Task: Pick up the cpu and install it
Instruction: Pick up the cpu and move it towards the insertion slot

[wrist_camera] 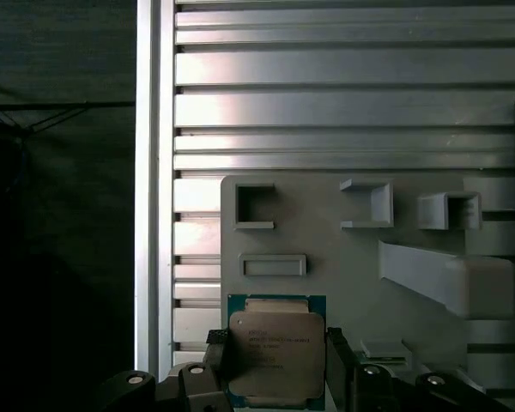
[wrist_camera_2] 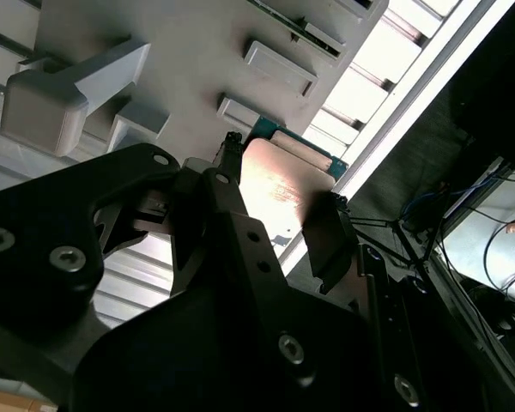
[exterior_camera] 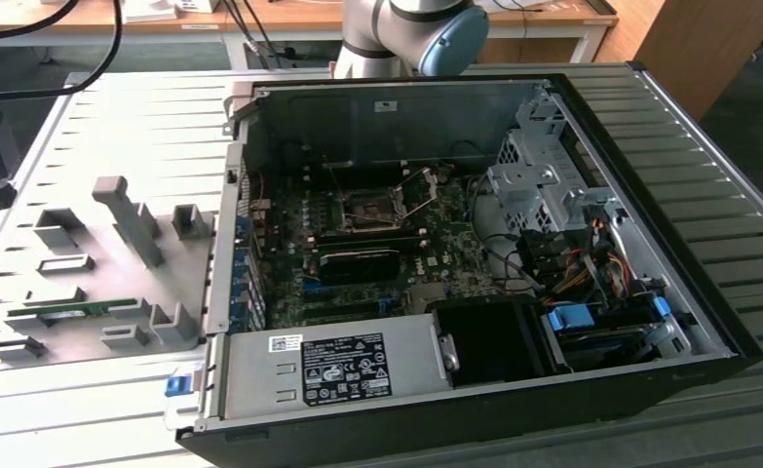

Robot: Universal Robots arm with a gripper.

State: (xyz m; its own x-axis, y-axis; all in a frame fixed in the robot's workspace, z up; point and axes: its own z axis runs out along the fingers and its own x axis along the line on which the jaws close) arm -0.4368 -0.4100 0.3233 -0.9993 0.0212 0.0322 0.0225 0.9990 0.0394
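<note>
The cpu (wrist_camera: 275, 356) is a small square chip with a silvery top and a green rim. In both wrist views it sits between my gripper's (wrist_camera: 276, 369) two black fingers (wrist_camera: 339, 365). The fingers press against two opposite edges of the cpu (wrist_camera_2: 279, 184), so my gripper (wrist_camera_2: 279, 206) is shut on it. Behind the chip lies the grey fixture plate (wrist_camera: 326, 249) with its moulded pockets. In the exterior view the open computer case (exterior_camera: 485, 244) shows the motherboard's square socket (exterior_camera: 368, 210) with its metal lever raised.
The grey fixture plate (exterior_camera: 95, 263) lies at the exterior view's left of the case and holds a green memory stick (exterior_camera: 69, 310) and several raised holders. A power supply (exterior_camera: 335, 366) fills the case's near corner. The arm's base (exterior_camera: 407, 34) stands behind the case.
</note>
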